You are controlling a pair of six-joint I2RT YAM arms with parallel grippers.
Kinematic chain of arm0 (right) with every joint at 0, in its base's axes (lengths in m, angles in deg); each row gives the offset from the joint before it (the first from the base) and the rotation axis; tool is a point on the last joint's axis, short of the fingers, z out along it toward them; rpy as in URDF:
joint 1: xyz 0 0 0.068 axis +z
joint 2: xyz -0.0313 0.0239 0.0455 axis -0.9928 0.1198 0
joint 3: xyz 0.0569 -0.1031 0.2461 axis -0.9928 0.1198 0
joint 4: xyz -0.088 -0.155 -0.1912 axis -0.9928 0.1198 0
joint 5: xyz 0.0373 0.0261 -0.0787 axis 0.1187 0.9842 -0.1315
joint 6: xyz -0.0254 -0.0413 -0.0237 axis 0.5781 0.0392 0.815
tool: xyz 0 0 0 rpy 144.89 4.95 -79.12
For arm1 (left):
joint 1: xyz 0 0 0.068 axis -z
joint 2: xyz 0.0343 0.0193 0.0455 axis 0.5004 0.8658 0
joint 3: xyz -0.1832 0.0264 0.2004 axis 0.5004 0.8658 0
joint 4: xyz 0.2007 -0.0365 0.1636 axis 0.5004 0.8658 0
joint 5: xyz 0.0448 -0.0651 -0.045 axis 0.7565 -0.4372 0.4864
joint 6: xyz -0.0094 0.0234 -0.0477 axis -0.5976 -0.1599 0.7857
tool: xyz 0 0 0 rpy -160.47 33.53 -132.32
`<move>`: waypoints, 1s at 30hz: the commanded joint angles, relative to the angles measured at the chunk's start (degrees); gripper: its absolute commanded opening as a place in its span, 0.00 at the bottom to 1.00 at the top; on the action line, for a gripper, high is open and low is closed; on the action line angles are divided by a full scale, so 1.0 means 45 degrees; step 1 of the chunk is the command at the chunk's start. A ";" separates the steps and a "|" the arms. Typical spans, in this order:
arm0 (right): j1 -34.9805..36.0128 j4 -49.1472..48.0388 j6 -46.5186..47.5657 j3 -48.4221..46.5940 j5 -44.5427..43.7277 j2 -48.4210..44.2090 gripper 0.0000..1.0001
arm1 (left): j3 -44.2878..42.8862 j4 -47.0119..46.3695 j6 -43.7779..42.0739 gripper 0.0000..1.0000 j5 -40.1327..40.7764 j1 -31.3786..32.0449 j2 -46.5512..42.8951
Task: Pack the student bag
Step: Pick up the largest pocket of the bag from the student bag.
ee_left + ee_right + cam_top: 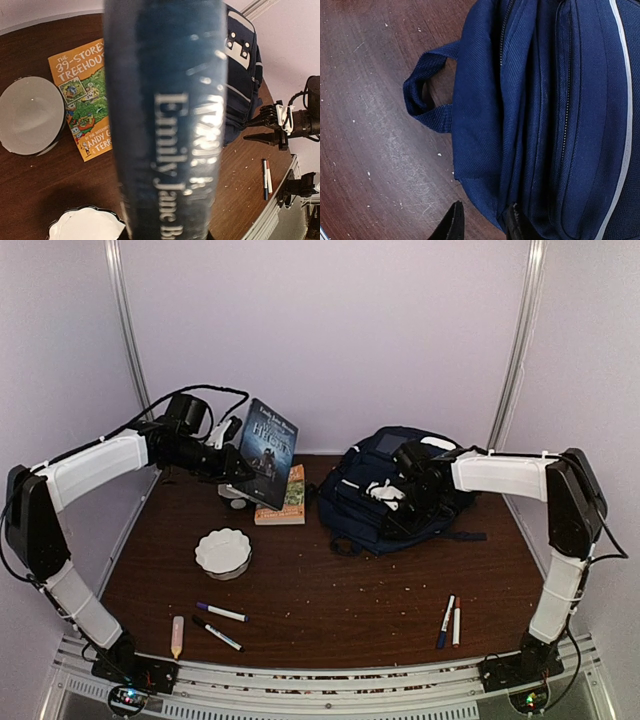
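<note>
1. Left end effector [236,466]: pinching the dark blue book [270,448] near its lower edge; the book is tilted and held clear of the bench [340,580]; in the left wrist view the spine fills the middle of the frame and hides most of the fingers; the spine lettering is blurred and cut off at the bottom.
2. Below the left end effector: an orange book [82,100] lies flat, its right side hidden behind the spine; a round grey object [30,122] lies just beside it, kind not discernible; a white scalloped dish [222,552] sits nearer the arm bases.
3. Right end effector [484,206]: its fingers [451,225] stand apart and are cut off by the lower frame edge; one is on the bench side of the edge of the student bag [545,125], the other at a zip line; a strip of bench shows between the outer finger and the fabric; whether the fabric is clamped cannot be told.
4. The student bag lies on the bench directly under the right end effector, well apart from the left end effector; in the top view the arm covers part of it.
5. Two markers [450,620] lie between the right end effector and its arm base; detail too small to read.
</note>
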 commanded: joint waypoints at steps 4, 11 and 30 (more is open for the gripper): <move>0.0256 0.0152 0.0348 -0.0506 -0.1551 0.0601 0.30 | -0.0797 -0.1296 -0.0764 0.00 -0.0075 -0.0088 -0.0783; 0.0384 0.0007 0.0466 -0.0931 -0.2311 0.1163 0.27 | -0.0762 -0.1459 -0.0779 0.00 -0.0185 -0.0094 -0.0653; 0.0378 0.0911 0.0989 -0.2571 -0.3748 -0.1277 0.00 | 0.0380 -0.2566 0.0131 0.00 -0.5971 -0.0042 0.0076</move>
